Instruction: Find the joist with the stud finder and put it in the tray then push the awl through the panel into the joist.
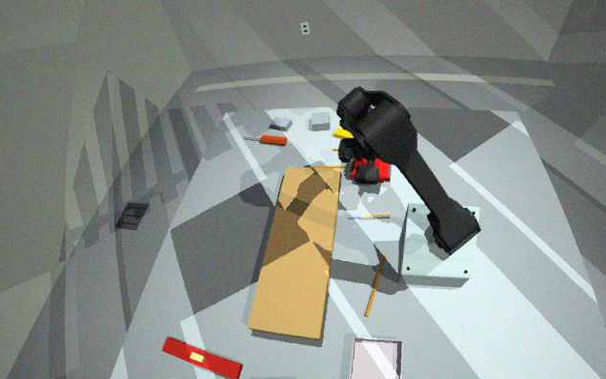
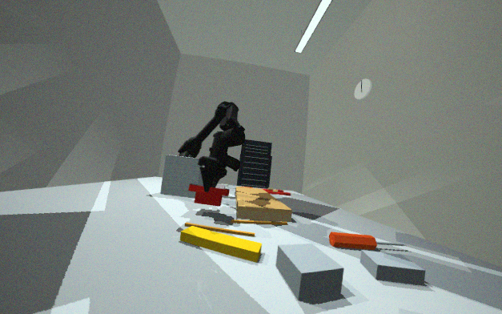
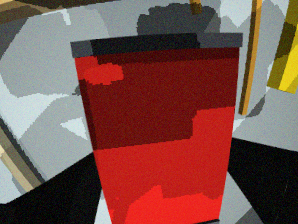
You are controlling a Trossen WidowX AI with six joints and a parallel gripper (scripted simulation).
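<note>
The gripper point(image 1: 367, 173) point(image 2: 209, 186) is clamped on the red stud finder point(image 1: 383, 169) point(image 2: 208, 197) point(image 3: 165, 120), its fingers spread wide by the body between them. The stud finder hangs above the table (its shadow falls apart from it in the exterior view), just beside the end of the floor panel point(image 1: 290, 290) point(image 2: 260, 204). That panel, a long tan slab, stretches away from the gripper toward the red level point(image 1: 217, 364) point(image 2: 279, 192), which lies well apart from it.

Near the gripper, on the arm base's side, lies the awl point(image 1: 377, 216), flat on the table between the panel and the pale mounting block point(image 1: 418, 261) point(image 2: 172, 176) (its tip points at the panel). The tray point(image 1: 400, 358) is well apart from the gripper, past the far end of the panel; a thin orange stick point(image 1: 375, 287) lies between the two.

On the gripper's other side, away from the base, are two more thin sticks and a yellow bar point(image 1: 342, 132) point(image 2: 220, 243) point(image 3: 287, 75). Farther out from it lie two grey blocks and an orange-handled screwdriver point(image 1: 274, 140) point(image 2: 352, 241) (the handle is the chunky part).
</note>
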